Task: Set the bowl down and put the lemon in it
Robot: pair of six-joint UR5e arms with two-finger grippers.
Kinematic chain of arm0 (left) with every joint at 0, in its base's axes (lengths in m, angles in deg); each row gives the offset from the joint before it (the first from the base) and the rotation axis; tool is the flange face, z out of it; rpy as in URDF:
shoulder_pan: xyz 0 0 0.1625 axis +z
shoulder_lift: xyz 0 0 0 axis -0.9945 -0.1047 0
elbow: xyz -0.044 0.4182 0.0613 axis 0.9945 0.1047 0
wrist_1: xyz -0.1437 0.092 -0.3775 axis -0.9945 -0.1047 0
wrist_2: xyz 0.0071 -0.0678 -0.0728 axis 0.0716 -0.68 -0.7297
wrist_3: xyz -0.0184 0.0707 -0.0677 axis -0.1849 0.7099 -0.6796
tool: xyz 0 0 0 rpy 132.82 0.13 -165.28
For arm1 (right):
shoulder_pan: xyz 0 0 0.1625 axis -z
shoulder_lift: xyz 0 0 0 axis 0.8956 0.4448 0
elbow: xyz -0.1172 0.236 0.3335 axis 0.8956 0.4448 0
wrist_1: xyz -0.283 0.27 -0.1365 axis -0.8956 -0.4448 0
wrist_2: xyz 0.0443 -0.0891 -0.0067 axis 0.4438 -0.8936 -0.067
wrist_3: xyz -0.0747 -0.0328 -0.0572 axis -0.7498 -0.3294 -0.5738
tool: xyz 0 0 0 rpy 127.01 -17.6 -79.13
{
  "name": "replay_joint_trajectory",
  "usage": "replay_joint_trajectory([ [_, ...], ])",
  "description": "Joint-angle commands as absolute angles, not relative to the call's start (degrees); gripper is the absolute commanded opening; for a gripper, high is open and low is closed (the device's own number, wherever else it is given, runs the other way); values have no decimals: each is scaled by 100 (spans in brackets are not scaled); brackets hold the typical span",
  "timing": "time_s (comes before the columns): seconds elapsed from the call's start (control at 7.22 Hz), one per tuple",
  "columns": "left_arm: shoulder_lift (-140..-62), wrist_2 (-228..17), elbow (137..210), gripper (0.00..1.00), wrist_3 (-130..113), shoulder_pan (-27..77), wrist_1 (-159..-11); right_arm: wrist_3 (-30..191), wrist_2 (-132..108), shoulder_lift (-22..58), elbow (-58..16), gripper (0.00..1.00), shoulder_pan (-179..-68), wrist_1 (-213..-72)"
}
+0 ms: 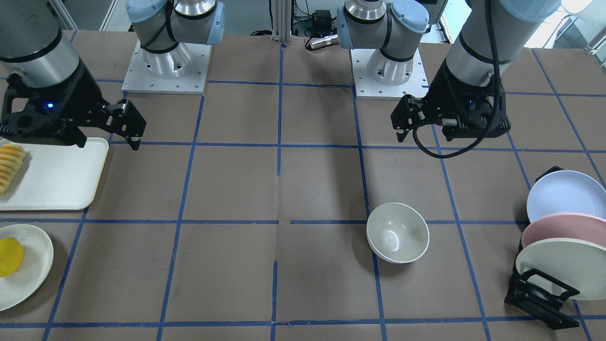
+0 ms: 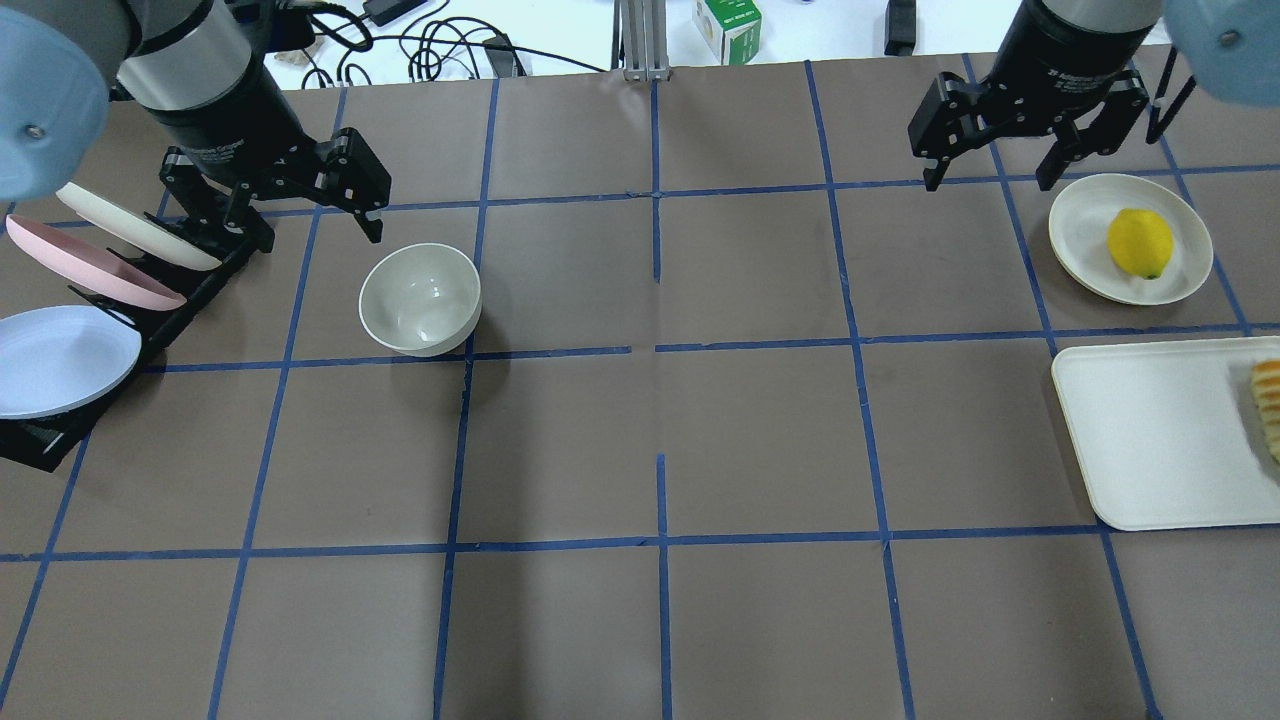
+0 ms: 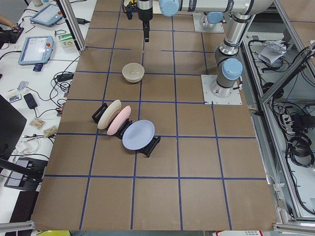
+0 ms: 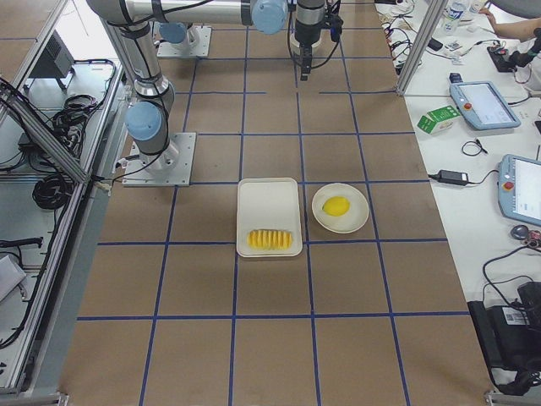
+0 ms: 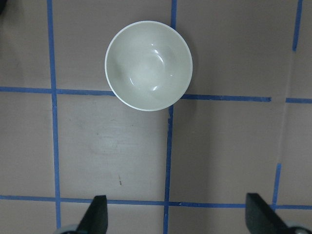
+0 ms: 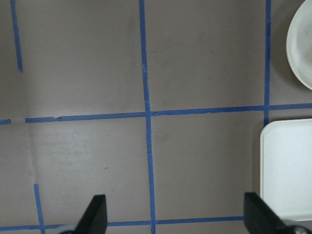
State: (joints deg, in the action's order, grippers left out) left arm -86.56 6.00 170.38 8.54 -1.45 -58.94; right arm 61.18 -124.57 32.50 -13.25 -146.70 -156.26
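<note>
The off-white bowl (image 2: 420, 298) stands upright and empty on the brown table, left of centre; it also shows in the front view (image 1: 397, 232) and the left wrist view (image 5: 148, 66). My left gripper (image 2: 290, 225) hangs open and empty above the table, just beyond the bowl and apart from it. The yellow lemon (image 2: 1140, 243) lies on a flat cream plate (image 2: 1075, 215) at the far right, also seen in the front view (image 1: 9, 255). My right gripper (image 2: 988, 175) is open and empty, to the left of that plate and above the table.
A white tray (image 2: 1150, 430) with a ridged orange-yellow bread roll lies near the plate on the robot's side. A black rack with pastel plates (image 2: 70, 300) stands at the left edge, close to my left gripper.
</note>
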Motion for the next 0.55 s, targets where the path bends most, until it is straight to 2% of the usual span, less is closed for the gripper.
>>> replay_joint_trajectory([
  [0.0, -9319, 602, 17470, 100, 1332, 311, -4799, 5995, -12484, 2675, -1338, 100, -13746, -15946],
  [0.14, -9696, 602, 17900, 100, 1481, 374, -3738, 5551, -12493, 2305, -1329, 100, -13306, -16601],
  [0.42, -10216, 602, 18543, 100, 1544, 654, -2765, 4661, -12484, 1812, -1329, 100, -12821, -17141],
])
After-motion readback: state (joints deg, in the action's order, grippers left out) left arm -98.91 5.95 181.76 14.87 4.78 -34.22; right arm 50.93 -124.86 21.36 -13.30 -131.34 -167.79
